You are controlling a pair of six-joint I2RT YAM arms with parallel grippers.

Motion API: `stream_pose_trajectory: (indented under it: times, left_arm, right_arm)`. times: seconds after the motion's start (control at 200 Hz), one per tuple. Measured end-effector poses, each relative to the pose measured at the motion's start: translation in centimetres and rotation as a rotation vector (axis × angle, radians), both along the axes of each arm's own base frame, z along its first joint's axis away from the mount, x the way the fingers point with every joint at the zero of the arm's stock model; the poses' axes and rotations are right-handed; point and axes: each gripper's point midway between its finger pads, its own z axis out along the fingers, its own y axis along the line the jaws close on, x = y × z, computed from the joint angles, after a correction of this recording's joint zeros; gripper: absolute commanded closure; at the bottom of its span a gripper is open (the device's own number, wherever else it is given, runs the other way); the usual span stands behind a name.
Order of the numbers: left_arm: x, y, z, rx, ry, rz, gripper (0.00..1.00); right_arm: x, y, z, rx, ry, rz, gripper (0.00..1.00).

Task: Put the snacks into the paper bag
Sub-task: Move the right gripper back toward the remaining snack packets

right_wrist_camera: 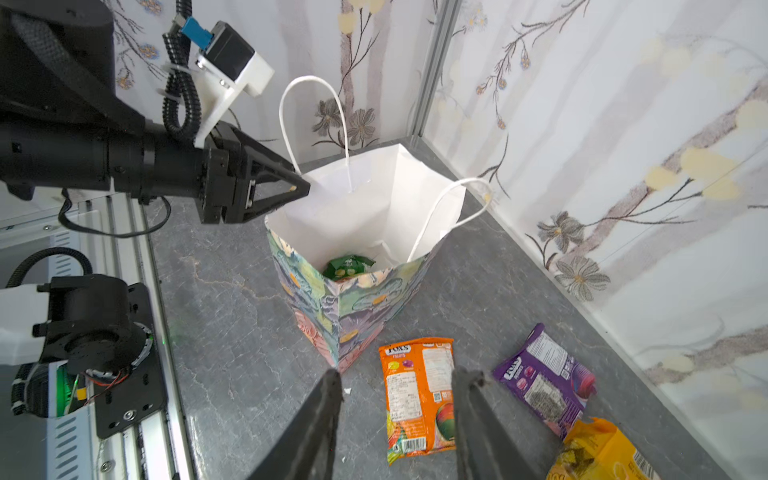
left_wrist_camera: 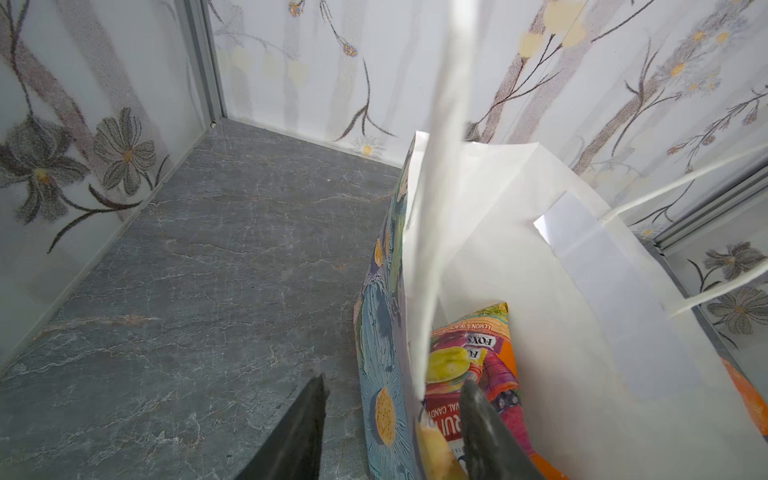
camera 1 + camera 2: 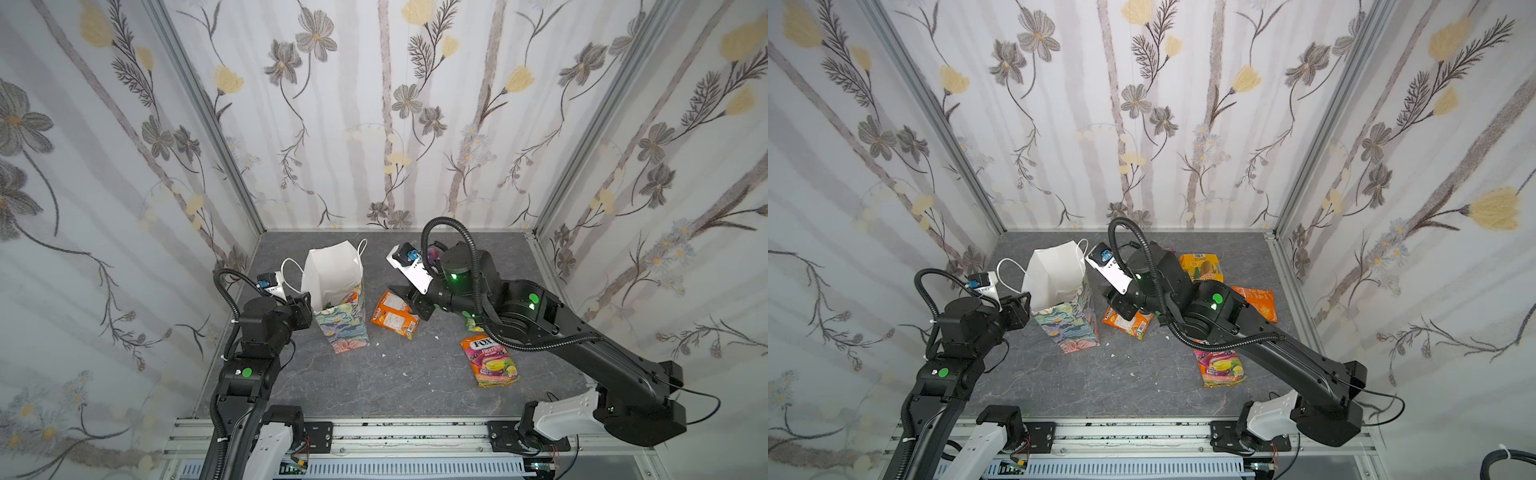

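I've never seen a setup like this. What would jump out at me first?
First, the tall floral paper bag standing open left of centre, its rim between the parted jaws of the left claw. Just to its right in both top views, the right claw hangs open over an orange snack packet. A bright Fox's Fruits packet lies nearer the front.

My left arm reaches forward, wrist level, with my left gripper half open around the rim of the paper bag, while my right arm stretches toward the middle, right gripper tilted downward, jaws apart and holding nothing.
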Motion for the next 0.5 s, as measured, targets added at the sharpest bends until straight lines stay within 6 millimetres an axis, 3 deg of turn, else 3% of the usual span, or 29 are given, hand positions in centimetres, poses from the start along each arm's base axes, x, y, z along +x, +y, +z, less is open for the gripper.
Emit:
stream_pose_trajectory:
  times: [0.5]
  left_arm:
    - [0.0,0.0,0.0,0.0,-0.002,-0.001,0.49]
  right_arm:
    - [1.5,-10.9,-7.8,0.048,0.248,-0.386,0.41]
